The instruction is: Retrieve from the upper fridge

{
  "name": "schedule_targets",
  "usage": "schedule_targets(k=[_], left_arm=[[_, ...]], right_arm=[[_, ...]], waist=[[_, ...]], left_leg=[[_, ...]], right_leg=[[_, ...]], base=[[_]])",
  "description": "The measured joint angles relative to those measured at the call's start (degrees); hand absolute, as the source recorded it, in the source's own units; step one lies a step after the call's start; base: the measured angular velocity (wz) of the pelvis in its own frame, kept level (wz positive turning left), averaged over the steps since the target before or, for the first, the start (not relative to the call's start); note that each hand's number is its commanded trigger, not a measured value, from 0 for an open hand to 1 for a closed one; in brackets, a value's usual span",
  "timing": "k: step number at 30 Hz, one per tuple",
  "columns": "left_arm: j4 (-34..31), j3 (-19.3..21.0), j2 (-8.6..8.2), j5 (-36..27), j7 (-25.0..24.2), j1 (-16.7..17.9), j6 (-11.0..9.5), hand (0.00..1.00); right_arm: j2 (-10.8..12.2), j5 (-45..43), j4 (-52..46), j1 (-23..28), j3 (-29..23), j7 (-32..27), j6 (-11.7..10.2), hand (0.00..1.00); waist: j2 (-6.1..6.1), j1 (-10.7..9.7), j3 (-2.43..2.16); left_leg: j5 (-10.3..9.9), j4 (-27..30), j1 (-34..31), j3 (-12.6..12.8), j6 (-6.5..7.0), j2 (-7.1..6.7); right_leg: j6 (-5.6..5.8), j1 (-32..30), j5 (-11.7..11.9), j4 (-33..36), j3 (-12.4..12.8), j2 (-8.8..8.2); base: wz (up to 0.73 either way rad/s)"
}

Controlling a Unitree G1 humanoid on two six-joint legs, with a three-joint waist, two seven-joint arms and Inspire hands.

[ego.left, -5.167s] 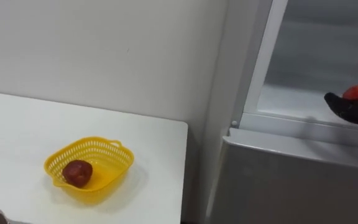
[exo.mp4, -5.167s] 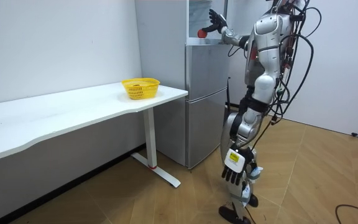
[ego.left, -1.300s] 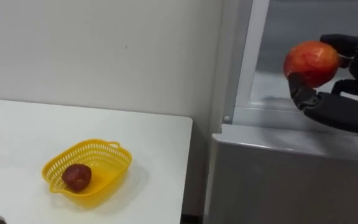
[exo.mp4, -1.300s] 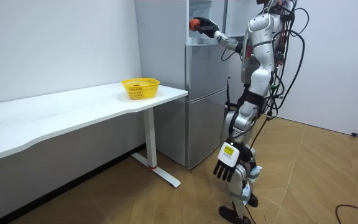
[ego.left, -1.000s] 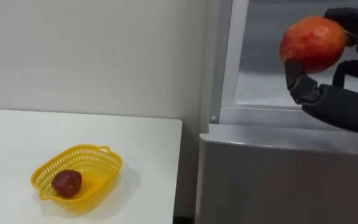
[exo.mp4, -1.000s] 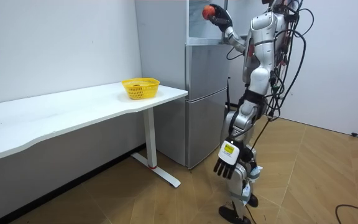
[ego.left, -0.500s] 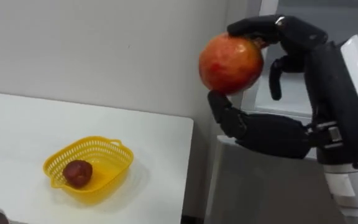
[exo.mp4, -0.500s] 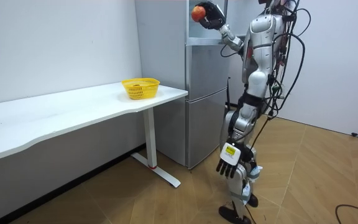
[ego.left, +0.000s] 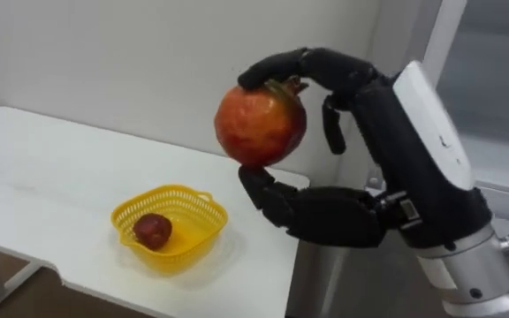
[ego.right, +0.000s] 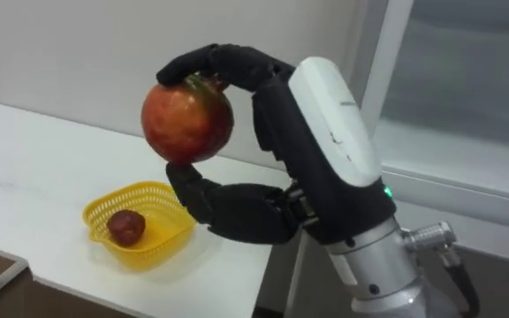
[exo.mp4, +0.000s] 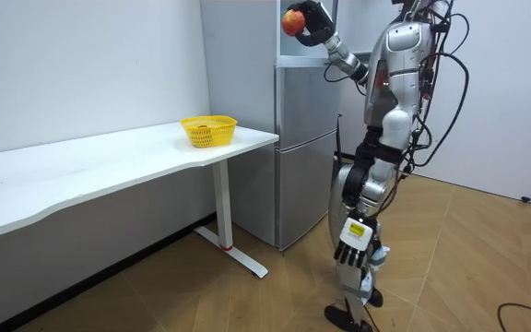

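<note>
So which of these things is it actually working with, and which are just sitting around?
In the job: red fruit, held in the right hand; fridge beside the robot; probably the yellow basket.
Just there: dark fruit in that basket; white table; left hand hanging idle.

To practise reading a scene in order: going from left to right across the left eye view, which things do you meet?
yellow basket → round red fruit → right robot hand → fridge
</note>
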Motion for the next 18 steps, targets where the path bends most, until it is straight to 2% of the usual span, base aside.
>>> schedule_targets(k=[2, 4, 5, 7, 8, 10, 12, 16, 18], left_arm=[[0.0, 0.9, 0.16, -0.1, -0.3, -0.2, 0.2, 0.0], [0.0, 0.8, 0.73, -0.2, -0.5, -0.2, 0.3, 0.0], [0.0, 0.7, 1.29, -0.1, -0.5, -0.4, 0.3, 0.0], [-0.2, 0.9, 2.05, -0.1, -0.5, -0.6, 0.3, 0.0], [-0.3, 0.9, 2.21, 0.0, -0.5, -0.6, 0.3, 0.0], [-0.3, 1.7, 2.55, 0.5, -0.8, -0.6, 0.5, 0.0], [-0.4, 1.8, 3.21, 0.7, -1.0, -1.0, 1.0, 0.0], [-0.5, 1.7, 4.56, 0.7, -1.2, -1.4, 1.8, 0.0], [-0.5, 1.8, 5.52, 1.2, -1.2, -2.2, 1.8, 0.0]], right_arm=[[0.0, -0.3, 1.0, -0.9, 1.3, 0.7, 0.3, 1.0], [0.0, -0.2, 3.6, -2.3, 3.0, 1.4, 0.4, 1.0], [0.0, -0.2, 5.7, -3.3, 4.1, 1.6, 0.8, 1.0], [0.0, 0.3, 10.6, -5.2, 4.5, 2.3, 1.0, 1.0], [0.0, 0.2, 11.6, -5.7, 4.5, 2.3, 1.2, 1.0], [0.0, 0.2, 14.1, -6.7, 4.5, 2.3, 2.2, 1.0], [-0.5, 0.3, 18.0, -7.9, 4.7, 2.2, 2.4, 1.0], [-1.3, 0.4, 23.5, -9.2, 7.9, 1.7, 3.5, 1.0], [-1.3, 0.0, 27.0, -9.9, 9.1, 1.6, 3.6, 1.0]], waist=[[-0.5, 0.7, -0.1], [-1.27, 1.4, 0.0], [-2.04, 1.5, -0.04], [-3.44, 2.8, 0.1], [-3.8, 2.9, 0.28], [-4.67, 3.3, 0.32], [-5.5, 4.3, 0.67], [-6.57, 6.1, 0.56], [-7.59, 7.2, 0.74]], left_leg=[[0.0, 0.0, -0.2, -0.3, 0.01, -0.1], [0.0, 0.0, -0.3, -0.6, 0.01, -0.12], [0.0, 0.1, -0.5, -1.4, -0.01, -0.21], [0.0, 0.6, -0.7, -2.2, -0.01, -0.29], [0.0, 0.9, -0.9, -2.8, -0.01, -0.36], [0.0, 1.1, -1.7, -3.5, -0.02, -0.47], [-0.1, 1.9, -2.8, -4.5, -0.03, -0.76], [-0.1, 2.1, -4.3, -5.7, -0.03, -1.05], [-0.1, 3.1, -6.1, -6.5, -0.03, -1.27]], right_leg=[[0.03, 0.0, 0.0, 0.0, -0.3, -0.06], [0.03, 0.5, 0.0, 0.3, -0.8, -0.08], [0.03, 0.7, 0.0, 0.1, -1.8, -0.17], [0.04, 0.9, -0.1, 0.0, -3.0, -0.28], [0.04, 1.1, -0.1, 0.0, -3.5, -0.33], [0.05, 0.8, -0.1, -0.1, -4.1, -0.4], [0.14, 0.7, -0.1, -0.1, -5.0, -0.54], [0.17, -0.1, -0.2, 0.0, -6.0, -0.73], [0.18, -1.1, -0.2, 0.2, -7.1, -0.93]], base=[[0.07], [0.15], [0.29], [0.23], [0.27], [0.26], [0.24], [0.16], [0.25]])
